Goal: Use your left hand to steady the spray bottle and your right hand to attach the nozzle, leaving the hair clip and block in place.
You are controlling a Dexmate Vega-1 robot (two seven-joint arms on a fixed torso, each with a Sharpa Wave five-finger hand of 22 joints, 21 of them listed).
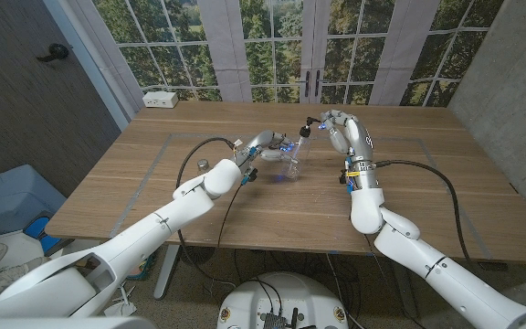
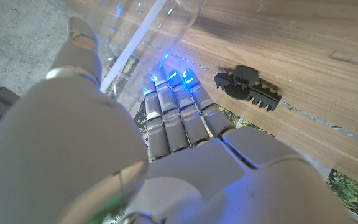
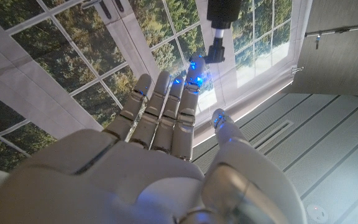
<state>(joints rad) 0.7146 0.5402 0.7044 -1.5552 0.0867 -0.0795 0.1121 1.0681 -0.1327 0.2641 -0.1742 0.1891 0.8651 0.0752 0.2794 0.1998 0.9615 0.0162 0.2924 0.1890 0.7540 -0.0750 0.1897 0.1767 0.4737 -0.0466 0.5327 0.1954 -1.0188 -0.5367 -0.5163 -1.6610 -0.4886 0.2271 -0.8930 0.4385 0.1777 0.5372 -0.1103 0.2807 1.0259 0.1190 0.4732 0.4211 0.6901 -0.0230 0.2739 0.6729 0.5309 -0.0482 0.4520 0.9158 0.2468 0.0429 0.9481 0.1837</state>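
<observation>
In the head view my left hand grips the clear spray bottle near the middle of the table and holds it tilted off the wood. The left wrist view shows my fingers wrapped under the clear bottle wall. My right hand is raised just right of the bottle. Its fingertips are close to the black nozzle, which sits over the bottle's neck. The black hair clip lies on the wood beside my left hand, and can't be seen in the head view. A small grey block sits further left.
A black cable loops over the table by my left forearm, and another trails from my right wrist. A white box sits at the far left edge of the table. Windows stand behind the table.
</observation>
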